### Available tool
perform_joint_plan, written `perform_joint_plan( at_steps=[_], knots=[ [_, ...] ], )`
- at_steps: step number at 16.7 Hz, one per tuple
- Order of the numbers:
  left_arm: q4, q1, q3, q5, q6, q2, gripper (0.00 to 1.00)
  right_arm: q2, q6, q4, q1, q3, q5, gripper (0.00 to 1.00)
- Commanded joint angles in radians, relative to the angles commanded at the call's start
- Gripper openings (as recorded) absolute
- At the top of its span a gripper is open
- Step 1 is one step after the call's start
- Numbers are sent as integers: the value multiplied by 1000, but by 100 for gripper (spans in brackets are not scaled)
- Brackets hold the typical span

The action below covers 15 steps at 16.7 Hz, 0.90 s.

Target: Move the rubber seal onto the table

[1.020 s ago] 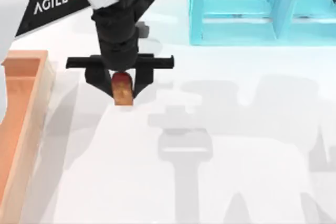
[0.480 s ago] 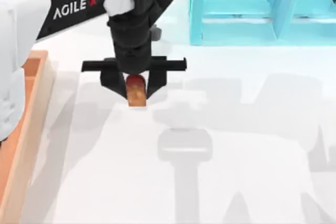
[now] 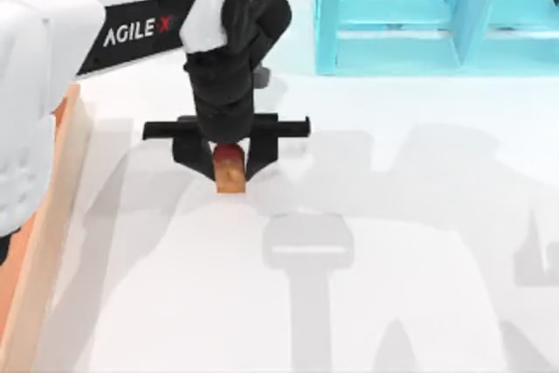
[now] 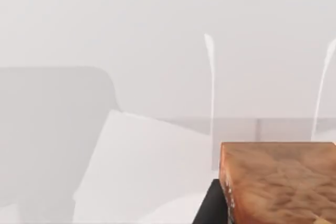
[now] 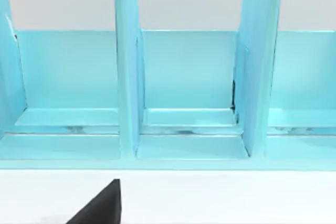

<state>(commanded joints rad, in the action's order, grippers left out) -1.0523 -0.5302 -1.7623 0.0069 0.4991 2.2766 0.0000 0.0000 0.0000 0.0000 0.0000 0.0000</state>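
Note:
My left gripper (image 3: 229,163) is shut on the rubber seal (image 3: 230,169), a small tan-orange block with a dark red top, and holds it over the white table (image 3: 419,242), left of centre. In the left wrist view the seal's mottled tan body (image 4: 278,179) sits close by with a black fingertip (image 4: 210,205) against it, above the white surface. In the right wrist view a black finger (image 5: 102,205) of my right gripper juts in low, facing the shelf; whether that gripper is open is not visible.
An orange-brown wooden tray (image 3: 48,233) with a pale rim runs along the table's left edge. A turquoise shelf unit (image 3: 437,10) stands at the back right, its open compartments (image 5: 189,87) facing the right wrist camera. Arm shadows lie across the table's middle.
My left arm has carried the seal rightward, away from the tray, and slightly toward the table's front. The grip on the seal has stayed the same.

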Motion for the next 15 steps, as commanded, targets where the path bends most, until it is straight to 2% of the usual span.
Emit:
perform_joint_plan(
  at_steps=[5, 15],
  knots=[
    [24, 0, 19, 0, 0, 6, 0, 0, 0, 0, 0, 0, 0, 100],
    [24, 0, 19, 0, 0, 6, 75, 0, 0, 0, 0, 0, 0, 100]
  ],
)
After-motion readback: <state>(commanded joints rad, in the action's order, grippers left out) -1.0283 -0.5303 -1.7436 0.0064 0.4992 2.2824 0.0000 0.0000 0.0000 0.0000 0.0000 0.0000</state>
